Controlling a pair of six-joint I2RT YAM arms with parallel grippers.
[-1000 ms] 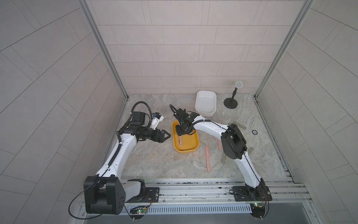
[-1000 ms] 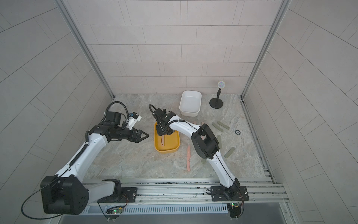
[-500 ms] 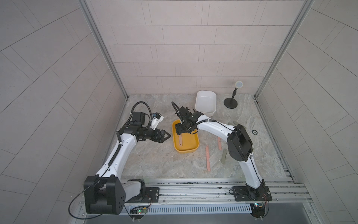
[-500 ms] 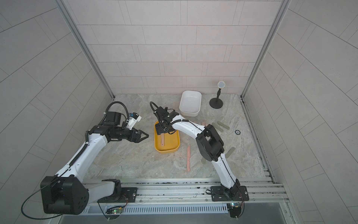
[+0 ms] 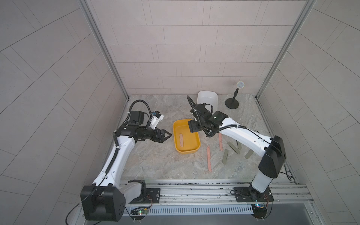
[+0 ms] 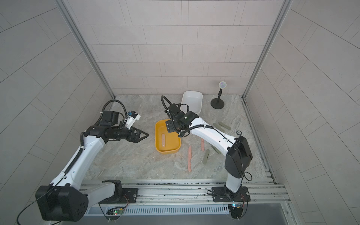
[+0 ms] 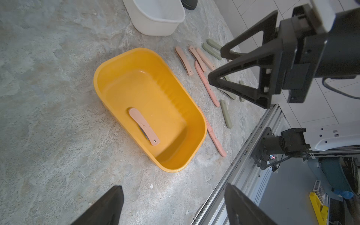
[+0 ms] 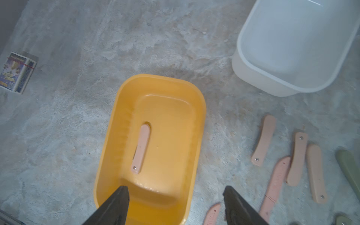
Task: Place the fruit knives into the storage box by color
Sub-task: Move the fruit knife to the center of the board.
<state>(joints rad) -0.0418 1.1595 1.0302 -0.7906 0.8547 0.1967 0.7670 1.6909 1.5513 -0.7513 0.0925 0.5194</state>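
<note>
Your right tool (image 5: 191,127) is hanging wide and empty over the yellow box (image 8: 163,77) with one pink knife (image 8: 141,148) inside, and the other pink knives (image 8: 297,158) are lying scattered just to the right of it, far from your wide left tool (image 5: 166,137).

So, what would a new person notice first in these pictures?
The yellow box in the middle of the table, with one pink knife lying inside it. Beside it, toward the right arm, more pink knives and grey-green knives lie scattered, and the white box behind looks empty.
</note>
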